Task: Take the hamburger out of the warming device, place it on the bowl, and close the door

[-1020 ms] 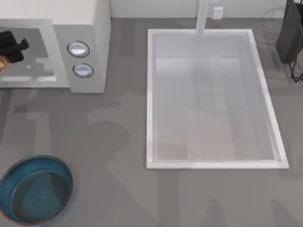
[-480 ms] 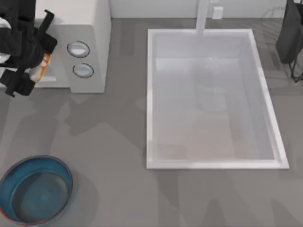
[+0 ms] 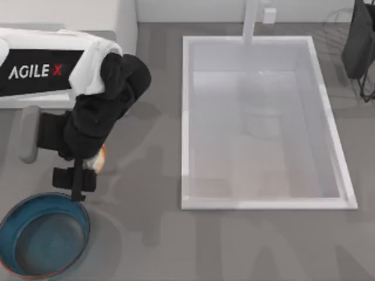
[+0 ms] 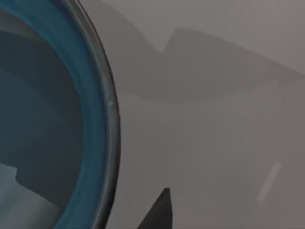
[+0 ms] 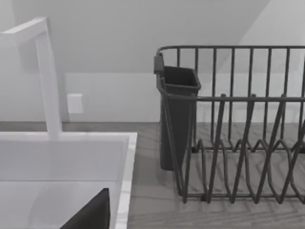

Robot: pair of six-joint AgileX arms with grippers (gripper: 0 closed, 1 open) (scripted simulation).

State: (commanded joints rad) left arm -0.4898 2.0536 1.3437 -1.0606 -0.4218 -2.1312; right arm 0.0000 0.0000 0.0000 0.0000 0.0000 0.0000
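My left gripper (image 3: 85, 175) hangs over the table just behind the bowl (image 3: 44, 237), its white and black arm reaching in from the left across the warming device (image 3: 126, 23). It is shut on the hamburger (image 3: 100, 158), which peeks out as an orange and cream sliver beside the black fingers. The bowl is dark teal-blue with a reddish rim and stands at the front left with nothing in it. In the left wrist view the bowl's rim (image 4: 102, 119) curves close by one black fingertip (image 4: 159, 214). The arm covers the door. A dark edge of my right gripper (image 5: 90, 214) shows near the sink corner.
A large white sink (image 3: 186, 117) with a faucet (image 3: 252, 20) takes up the table's middle and right. A dark wire dish rack (image 5: 238, 124) with a cutlery holder (image 5: 177, 119) stands at the far right. Bare grey table lies between bowl and sink.
My left arm has swung out from the warming device toward the front, carrying the hamburger down to a spot just behind the bowl. The arm now covers the appliance's knobs.
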